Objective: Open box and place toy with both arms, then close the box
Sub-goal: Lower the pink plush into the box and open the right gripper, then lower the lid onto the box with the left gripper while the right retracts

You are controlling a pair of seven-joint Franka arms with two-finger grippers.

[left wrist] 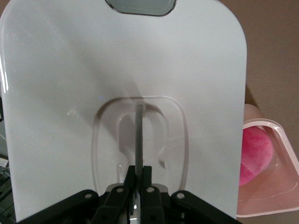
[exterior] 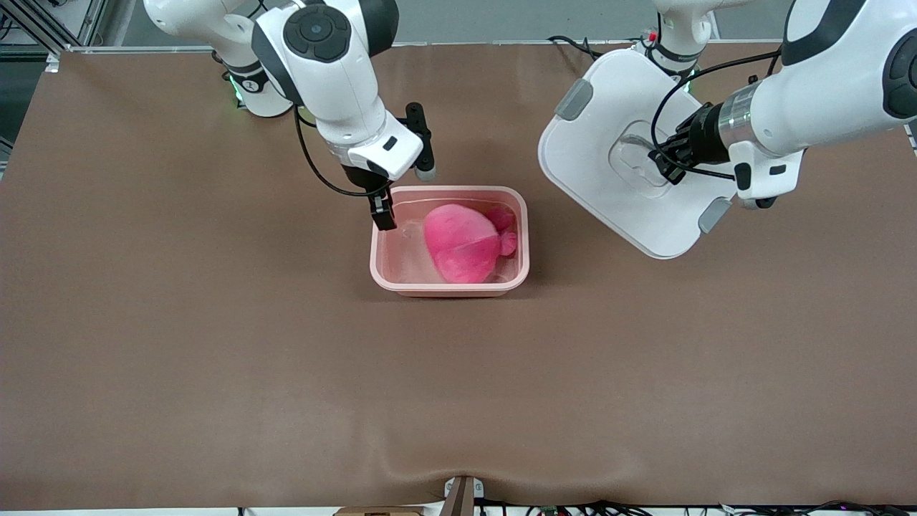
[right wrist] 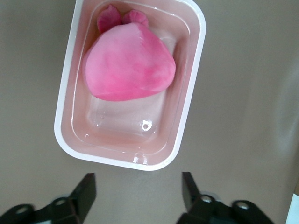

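The pink plush toy (exterior: 462,242) lies in the open pink tub (exterior: 449,287) on the brown worktop (exterior: 215,322). The right tool (right wrist: 138,191) hangs over the tub's edge, fingers apart. The left tool (exterior: 660,159) is clamped on the white lid (exterior: 609,122) – held tilted in the air, beside the tub.

A wide table (exterior: 179,322) covered in plain brown cloth fills the scene, its near edge slightly rippled at the middle. Directly on it, near the centre and somewhat toward the robots' bases, sits a pink box (exterior: 387,272) with no lid on, its rounded rim showing all round. It stands flat on the cloth. Along the edge farthest from the front camera, the two arms' round bases (exterior: 261,100) stand on the table, one toward each end.
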